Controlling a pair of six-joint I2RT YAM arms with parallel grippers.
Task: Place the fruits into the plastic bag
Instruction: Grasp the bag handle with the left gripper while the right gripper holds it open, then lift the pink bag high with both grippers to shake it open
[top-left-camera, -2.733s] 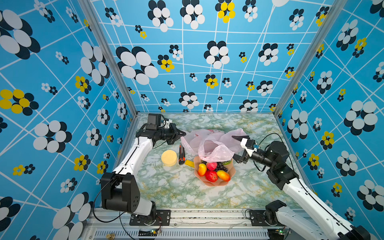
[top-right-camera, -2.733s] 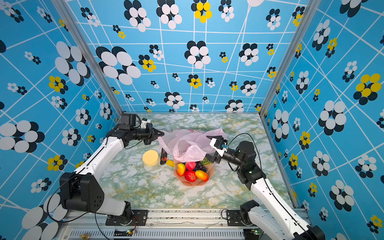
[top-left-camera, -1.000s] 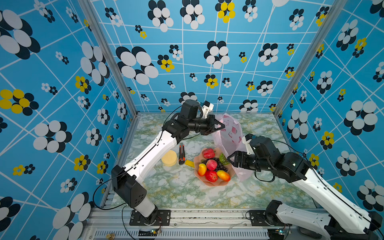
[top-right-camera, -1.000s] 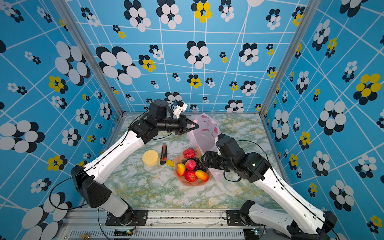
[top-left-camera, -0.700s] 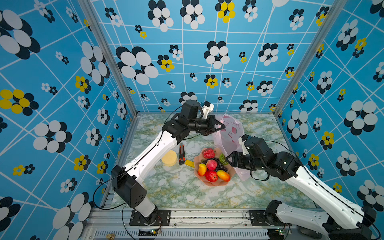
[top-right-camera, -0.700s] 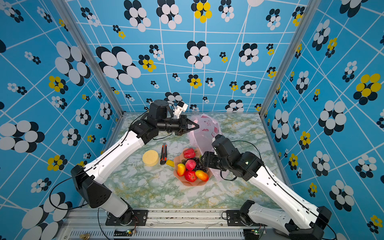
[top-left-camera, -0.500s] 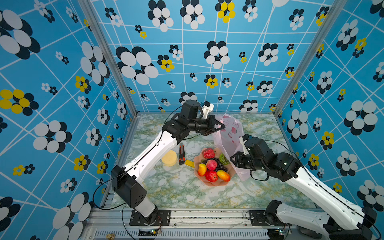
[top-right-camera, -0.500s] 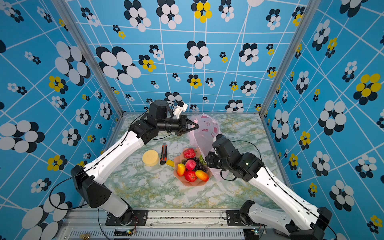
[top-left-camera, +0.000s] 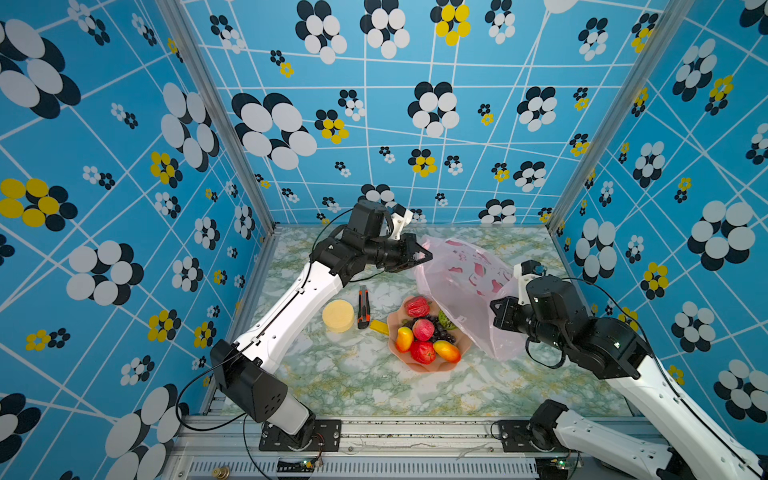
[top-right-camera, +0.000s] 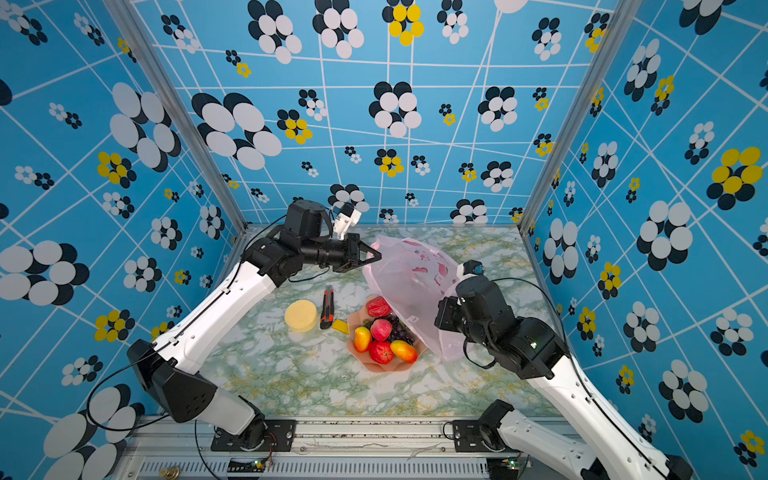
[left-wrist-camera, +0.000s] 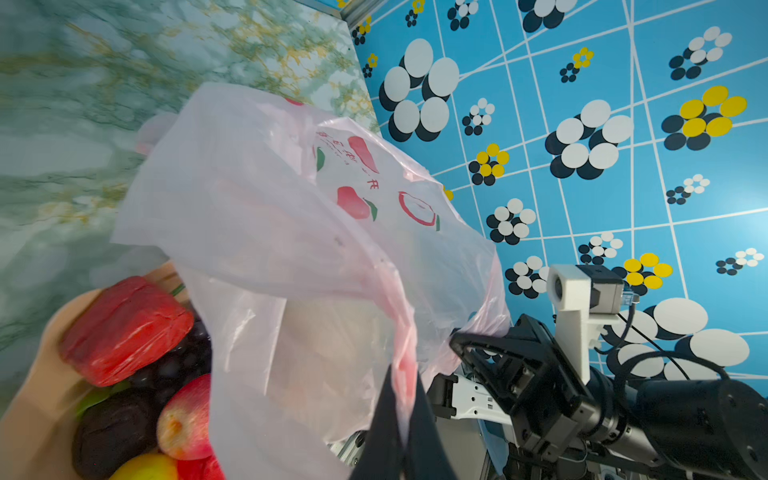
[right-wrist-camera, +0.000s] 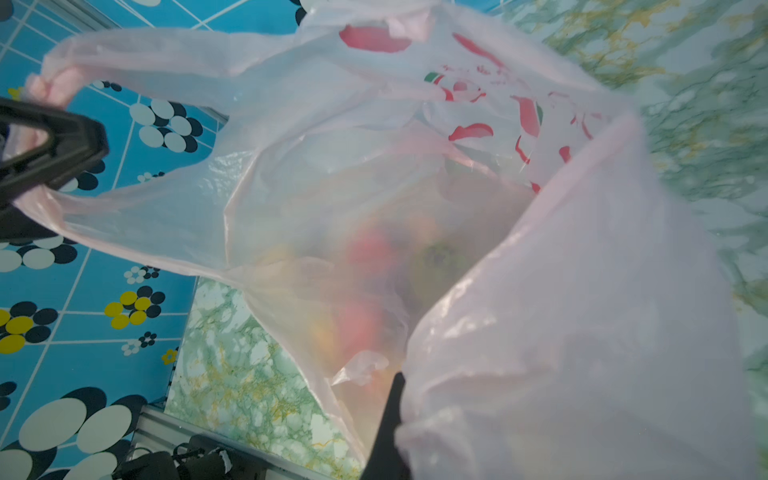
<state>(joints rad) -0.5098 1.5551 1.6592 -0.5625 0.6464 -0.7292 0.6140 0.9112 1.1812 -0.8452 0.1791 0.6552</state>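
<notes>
The plastic bag (top-left-camera: 465, 282) is thin, pale pink and red-printed, and hangs stretched between my two grippers above the table in both top views. My left gripper (top-left-camera: 424, 255) is shut on its far handle (left-wrist-camera: 405, 365). My right gripper (top-left-camera: 496, 309) is shut on the bag's near edge; in the right wrist view one black finger (right-wrist-camera: 392, 411) shows and film covers the other. The fruits lie in a salmon bowl (top-left-camera: 432, 368) just left of the bag: a red pepper-like piece (top-left-camera: 417, 306), apples (top-left-camera: 422, 329), mangoes (top-left-camera: 446, 351), dark grapes (top-left-camera: 441, 330) and a green one (top-left-camera: 446, 319).
Left of the bowl lie a pale yellow disc (top-left-camera: 338, 316), an orange-black utility knife (top-left-camera: 363, 307) and a small flat yellow piece (top-left-camera: 379, 327). Blue patterned walls close in the marble table (top-left-camera: 353, 382) on three sides. Blurred fruit colours show through the bag film (right-wrist-camera: 374, 257).
The right gripper has shut on the bag's near edge and shifted slightly toward it. The left arm has moved up and across with the handle. Earlier still, the bag lay crumpled on the table.
</notes>
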